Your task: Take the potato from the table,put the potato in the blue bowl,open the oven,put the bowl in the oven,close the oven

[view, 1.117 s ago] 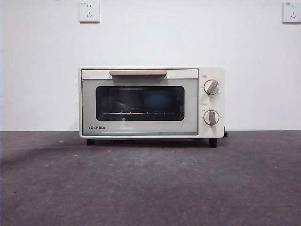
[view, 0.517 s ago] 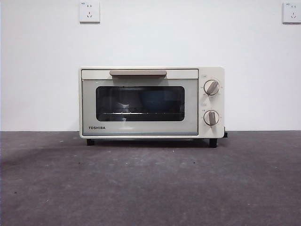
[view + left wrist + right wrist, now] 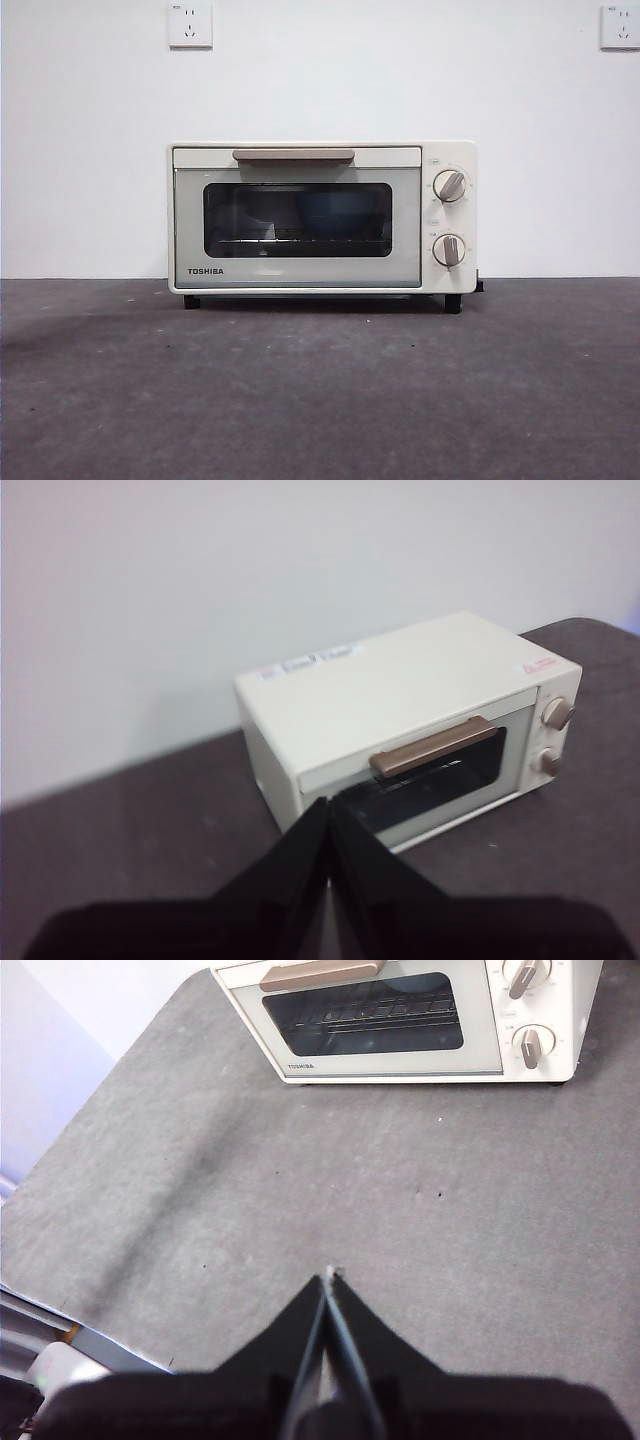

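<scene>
The cream-white oven (image 3: pixel 322 218) stands at the back of the table (image 3: pixel 320 390) with its dark glass door shut. Through the glass a dim bluish round shape, the blue bowl (image 3: pixel 335 212), sits on the rack. The potato is hidden. My left gripper (image 3: pixel 328 806) is shut and empty, held high and off to the oven's (image 3: pixel 400 720) side, apart from its beige handle (image 3: pixel 435 747). Over the bare table in front of the oven (image 3: pixel 400 1015), my right gripper (image 3: pixel 328 1276) is also shut with nothing in it. Neither arm shows in the front view.
A white wall with two power sockets (image 3: pixel 190 24) rises behind the oven. Two round knobs (image 3: pixel 449 185) sit on the oven's right side. The table's near-left edge (image 3: pixel 60 1310) shows in the right wrist view, with a pale floor beyond.
</scene>
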Robot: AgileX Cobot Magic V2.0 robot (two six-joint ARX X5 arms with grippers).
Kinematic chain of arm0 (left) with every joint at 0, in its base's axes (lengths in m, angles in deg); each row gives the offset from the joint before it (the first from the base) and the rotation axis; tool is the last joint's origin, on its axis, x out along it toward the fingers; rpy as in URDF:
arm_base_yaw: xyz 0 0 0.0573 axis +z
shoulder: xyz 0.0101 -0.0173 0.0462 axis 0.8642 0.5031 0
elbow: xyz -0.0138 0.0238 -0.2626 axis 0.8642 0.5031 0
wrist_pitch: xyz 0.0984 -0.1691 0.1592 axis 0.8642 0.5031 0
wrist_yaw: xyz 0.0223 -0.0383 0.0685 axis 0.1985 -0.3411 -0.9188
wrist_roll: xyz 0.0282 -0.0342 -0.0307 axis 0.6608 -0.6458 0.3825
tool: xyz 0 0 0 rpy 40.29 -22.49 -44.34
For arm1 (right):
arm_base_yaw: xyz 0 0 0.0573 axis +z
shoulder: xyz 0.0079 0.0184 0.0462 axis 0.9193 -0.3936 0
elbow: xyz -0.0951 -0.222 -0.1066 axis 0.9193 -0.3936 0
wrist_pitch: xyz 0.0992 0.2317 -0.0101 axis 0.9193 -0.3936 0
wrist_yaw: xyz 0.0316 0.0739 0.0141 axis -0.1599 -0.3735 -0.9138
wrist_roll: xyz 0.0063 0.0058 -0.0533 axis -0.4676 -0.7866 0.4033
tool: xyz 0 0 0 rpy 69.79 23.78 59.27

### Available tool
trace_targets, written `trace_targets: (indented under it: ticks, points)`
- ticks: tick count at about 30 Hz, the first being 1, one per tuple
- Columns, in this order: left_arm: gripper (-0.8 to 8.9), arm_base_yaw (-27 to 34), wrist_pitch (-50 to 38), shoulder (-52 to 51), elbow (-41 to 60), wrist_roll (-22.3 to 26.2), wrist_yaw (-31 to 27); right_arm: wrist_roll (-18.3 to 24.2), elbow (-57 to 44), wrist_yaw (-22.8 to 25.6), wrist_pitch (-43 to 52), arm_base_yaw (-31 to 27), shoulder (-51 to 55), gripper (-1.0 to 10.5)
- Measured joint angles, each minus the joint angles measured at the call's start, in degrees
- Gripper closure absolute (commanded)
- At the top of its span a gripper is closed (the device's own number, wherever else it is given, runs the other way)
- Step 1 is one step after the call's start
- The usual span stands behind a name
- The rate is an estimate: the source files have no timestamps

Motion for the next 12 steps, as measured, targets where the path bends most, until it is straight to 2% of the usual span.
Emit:
trace_targets:
  ticks: [6,10,12]
  points:
    - [8.18,0.0,-16.2,-11.9,14.3,6.4,-1.6,0.0,0.0,0.0,0.0,0.0,0.0,9.5]
    - [8.18,0.0,-27.9,-19.2,26.9,6.3,-2.3,0.0,0.0,0.0,0.0,0.0,0.0,9.5]
    - [8.18,0.4,-31.2,-22.9,33.7,5.3,-5.0,0.0,0.0,0.0,0.0,0.0,0.0,9.5]
